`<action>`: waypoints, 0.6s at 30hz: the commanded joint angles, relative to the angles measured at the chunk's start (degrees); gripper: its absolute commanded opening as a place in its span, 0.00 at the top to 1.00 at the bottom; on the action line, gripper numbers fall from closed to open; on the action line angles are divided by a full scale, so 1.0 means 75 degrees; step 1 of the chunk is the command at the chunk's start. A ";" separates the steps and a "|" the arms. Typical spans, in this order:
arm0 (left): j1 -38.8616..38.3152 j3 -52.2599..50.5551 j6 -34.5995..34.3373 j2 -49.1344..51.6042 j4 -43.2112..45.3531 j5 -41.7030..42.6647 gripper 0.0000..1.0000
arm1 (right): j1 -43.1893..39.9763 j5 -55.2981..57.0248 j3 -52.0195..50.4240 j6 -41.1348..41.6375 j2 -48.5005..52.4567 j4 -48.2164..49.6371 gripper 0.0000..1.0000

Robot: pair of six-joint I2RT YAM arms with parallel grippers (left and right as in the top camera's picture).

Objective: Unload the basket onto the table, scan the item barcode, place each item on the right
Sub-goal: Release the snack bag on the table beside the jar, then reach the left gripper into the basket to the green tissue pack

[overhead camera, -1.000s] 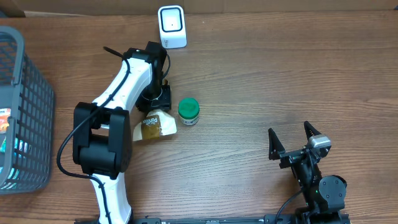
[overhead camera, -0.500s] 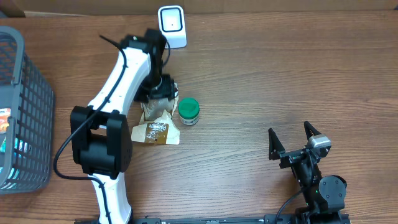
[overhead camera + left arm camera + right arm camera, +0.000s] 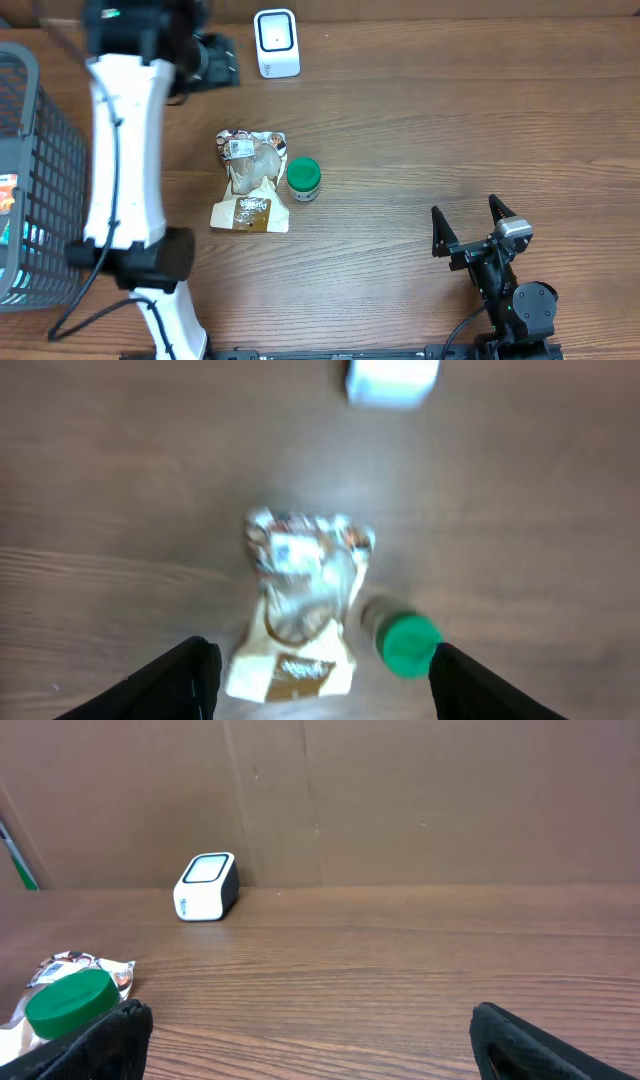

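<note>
- The left end effector (image 3: 322, 655) is seen raised well above the tabletop (image 3: 450, 120), with its fingers (image 3: 190, 672) partly open and nothing held between them.
- A clear snack bag (image 3: 250, 180) with a brown label is laid flat on the tabletop, near the middle left, apart from both end effectors.
- A small white sticker (image 3: 237, 148) is seen near the bag's far end, facing up; whether it carries the barcode cannot be told.
- A small jar with a green lid (image 3: 303, 178) is stood upright just beside the bag, on its right side.
- The white barcode scanner (image 3: 276, 42) is placed at the far edge of the tabletop, beyond the bag and apart from it.
- The right end effector (image 3: 467, 212) is held above the tabletop at the near right, fully opened and empty, well apart from the bag.
- A grey wire basket (image 3: 40, 170) is set at the left edge, with some packets inside.
</note>
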 commanded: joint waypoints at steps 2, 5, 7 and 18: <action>0.0962 0.0350 0.0085 -0.1046 -0.0079 0.0038 0.29 | -0.0029 -0.0038 -0.0079 0.0029 -0.0076 0.0032 0.00; 0.1781 0.0350 0.0085 -0.1515 -0.0079 0.0035 0.28 | -0.0029 -0.0038 -0.0079 0.0029 -0.0076 0.0032 0.00; 0.2422 0.0350 0.0085 -0.1778 -0.0079 0.0035 0.28 | -0.0029 -0.0038 -0.0079 0.0029 -0.0076 0.0035 0.00; 0.6129 -0.0577 -0.0469 -0.2011 -0.0076 0.0093 0.27 | -0.0029 -0.0038 -0.0079 0.0026 -0.0076 0.0032 0.00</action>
